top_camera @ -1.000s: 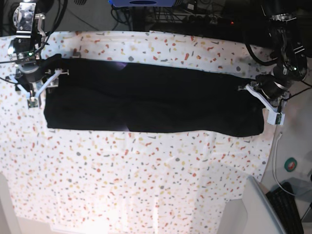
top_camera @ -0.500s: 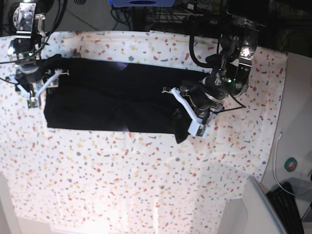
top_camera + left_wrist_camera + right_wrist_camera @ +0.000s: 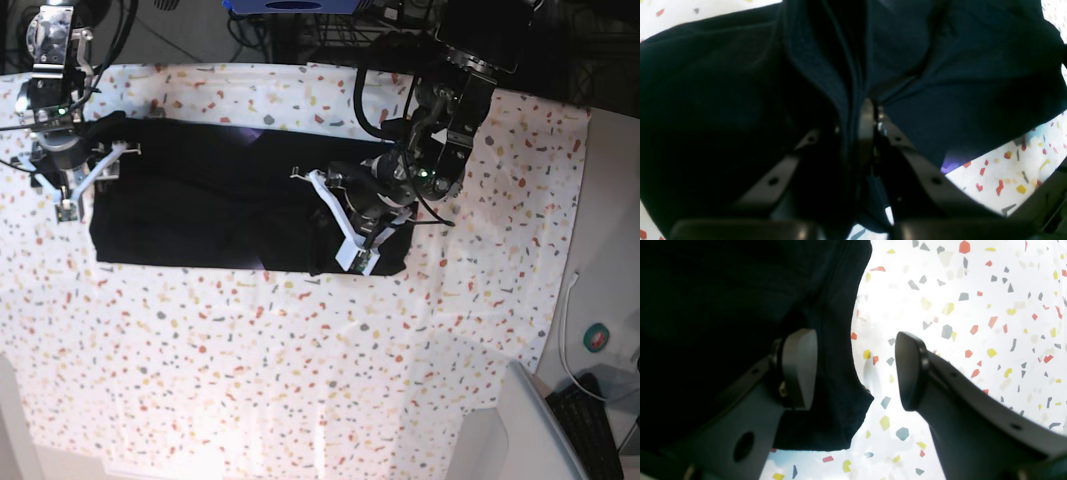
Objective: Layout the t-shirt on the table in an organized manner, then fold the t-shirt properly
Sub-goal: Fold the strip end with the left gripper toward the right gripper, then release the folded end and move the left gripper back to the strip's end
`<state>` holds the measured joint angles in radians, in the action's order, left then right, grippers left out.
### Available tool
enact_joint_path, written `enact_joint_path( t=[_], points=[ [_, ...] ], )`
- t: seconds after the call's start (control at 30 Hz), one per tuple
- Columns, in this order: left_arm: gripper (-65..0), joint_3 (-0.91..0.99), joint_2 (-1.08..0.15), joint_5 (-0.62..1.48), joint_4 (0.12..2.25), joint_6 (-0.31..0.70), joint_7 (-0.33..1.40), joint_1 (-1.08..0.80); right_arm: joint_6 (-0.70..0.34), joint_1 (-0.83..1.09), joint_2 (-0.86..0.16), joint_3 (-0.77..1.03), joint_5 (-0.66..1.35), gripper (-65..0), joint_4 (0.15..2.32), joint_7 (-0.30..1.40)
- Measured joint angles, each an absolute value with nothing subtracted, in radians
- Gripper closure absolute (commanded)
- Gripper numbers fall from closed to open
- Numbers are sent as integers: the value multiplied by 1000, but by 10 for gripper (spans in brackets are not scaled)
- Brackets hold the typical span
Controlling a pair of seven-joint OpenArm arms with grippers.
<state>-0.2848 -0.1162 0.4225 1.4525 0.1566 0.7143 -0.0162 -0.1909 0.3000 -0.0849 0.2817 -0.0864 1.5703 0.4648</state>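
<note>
Here the t-shirt (image 3: 200,205) lies on the table (image 3: 300,380).

Base overhead; wrist views close on t-shirt (image 3: 220,200)

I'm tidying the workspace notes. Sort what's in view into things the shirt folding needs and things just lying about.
Needed for the fold:
t-shirt
table
left gripper, clamped on the shirt
right gripper, open at the shirt's edge

Just lying about:
white cable beside the table
keyboard
round green and red object
</note>
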Motion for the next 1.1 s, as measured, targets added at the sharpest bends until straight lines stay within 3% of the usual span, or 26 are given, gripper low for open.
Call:
enact_joint_path(
  t=[0.63,0.73,0.8,1.1],
  points=[
    [0,-292,-113,423,1452,157,714,-14,-191,300,-85,282,-86,-354,1570,465],
    [-193,-292,-113,422,1452,157,714,-14,-191,300,-85,282,-86,-354,1570,465],
    [-273,-292,-101,422,1452,156,714,-14,-191,300,-85,282,-86,-354,1570,465],
    [-298,-475,-58,433,1417,157,713,35,-191,300,-84,282,-87,-354,1571,465]
  ],
)
